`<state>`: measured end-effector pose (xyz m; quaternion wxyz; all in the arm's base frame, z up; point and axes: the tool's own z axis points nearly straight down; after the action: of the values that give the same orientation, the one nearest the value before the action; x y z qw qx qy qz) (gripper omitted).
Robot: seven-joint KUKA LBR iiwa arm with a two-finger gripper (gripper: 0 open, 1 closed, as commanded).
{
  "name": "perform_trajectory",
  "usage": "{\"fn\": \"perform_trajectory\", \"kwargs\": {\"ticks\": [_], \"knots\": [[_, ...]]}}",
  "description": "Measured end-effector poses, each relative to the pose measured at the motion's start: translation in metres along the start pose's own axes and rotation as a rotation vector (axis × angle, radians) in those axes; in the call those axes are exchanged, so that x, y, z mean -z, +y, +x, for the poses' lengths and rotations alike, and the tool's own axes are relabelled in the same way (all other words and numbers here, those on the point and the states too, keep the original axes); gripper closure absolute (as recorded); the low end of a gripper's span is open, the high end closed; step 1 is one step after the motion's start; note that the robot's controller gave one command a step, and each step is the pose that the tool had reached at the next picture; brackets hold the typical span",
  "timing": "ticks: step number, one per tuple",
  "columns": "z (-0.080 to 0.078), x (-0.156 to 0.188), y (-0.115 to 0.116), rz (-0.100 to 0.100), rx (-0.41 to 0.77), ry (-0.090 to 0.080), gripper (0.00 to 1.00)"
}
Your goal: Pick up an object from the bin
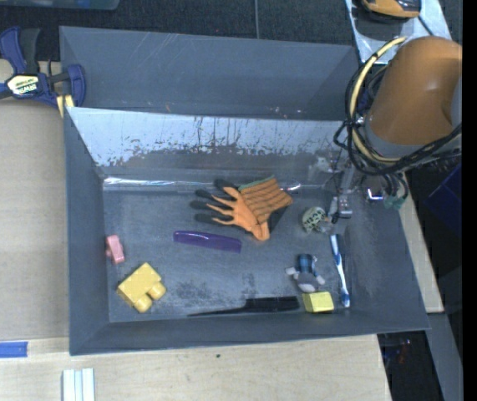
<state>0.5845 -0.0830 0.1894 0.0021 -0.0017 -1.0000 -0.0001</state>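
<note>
Nothing is lifted yet: the end effector [341, 200] hangs right of the orange glove [251, 205], by a small greenish object [313, 218]; whether it is released or clenched is unclear.

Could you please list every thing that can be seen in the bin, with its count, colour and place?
glove: 1, orange and black, middle
purple stick: 1, purple, in front of the glove
pink block: 1, pink, left
notched block: 1, yellow, front left
black stick: 1, black, along the front wall
small block: 1, yellow, front right
toothbrush: 1, blue and white, right
blue thing: 1, blue and grey, beside the toothbrush
round thing: 1, greenish, right
bin: 1, grey
end effector: 1, dark, by the round thing
arm: 1, orange cover, upper right
</note>
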Motion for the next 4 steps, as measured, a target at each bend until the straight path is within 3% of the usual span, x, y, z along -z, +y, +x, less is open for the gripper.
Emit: {"fn": "perform_trajectory", "kwargs": {"ticks": [1, 2, 3, 4], "knots": [[-0.002, 0.005, 0.000, 0.001, 0.003, -0.008, 0.00], [-0.033, -0.092, 0.053, 0.000, -0.008, -0.013, 0.00], [-0.040, -0.118, 0.123, 0.005, 0.119, -0.020, 0.00], [-0.036, -0.114, 0.076, 0.003, 0.012, -0.014, 0.00]]}}
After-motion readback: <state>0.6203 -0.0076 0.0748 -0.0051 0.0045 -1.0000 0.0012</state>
